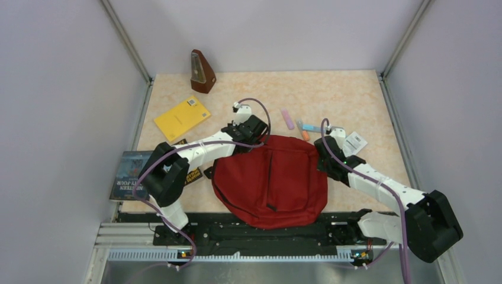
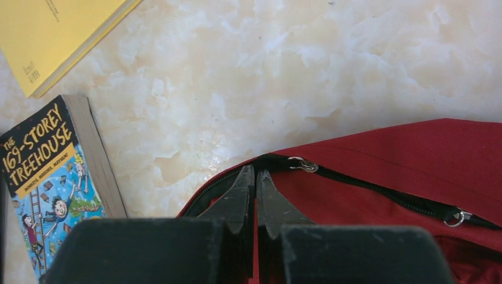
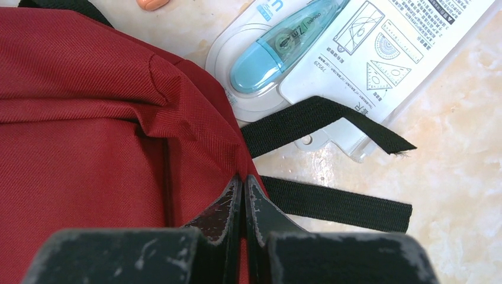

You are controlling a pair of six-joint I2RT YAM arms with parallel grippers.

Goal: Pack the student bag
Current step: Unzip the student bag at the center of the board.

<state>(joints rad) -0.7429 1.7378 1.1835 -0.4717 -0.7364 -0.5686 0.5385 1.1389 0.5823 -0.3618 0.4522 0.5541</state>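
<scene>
Student bag [image 1: 269,180] lies flat on the tabletop [image 1: 355,89], between my two claws and touching both. Left claw [image 2: 256,171] is closed, tips on the black zipper trim, with a zipper pull [image 2: 303,164] just right of them. Right claw [image 3: 243,177] is closed too, tips at the bag's red edge, with the black straps [image 3: 328,124] just to its right. I can't tell if either claw pinches fabric.

Progress, my guess: early, since the zipper looks mostly shut and nothing shows inside. Left to pack: the yellow book [image 1: 182,117] and paperback [image 2: 50,177] left of my left claw, plus the correction tape [image 3: 284,50] and ruler packet [image 3: 379,41] beyond my right claw. The metronome [image 1: 202,71] stands well beyond the left claw.

The tabletop is cream and marbled, boxed in by plain pale walls, with a metal rail at the near edge.
</scene>
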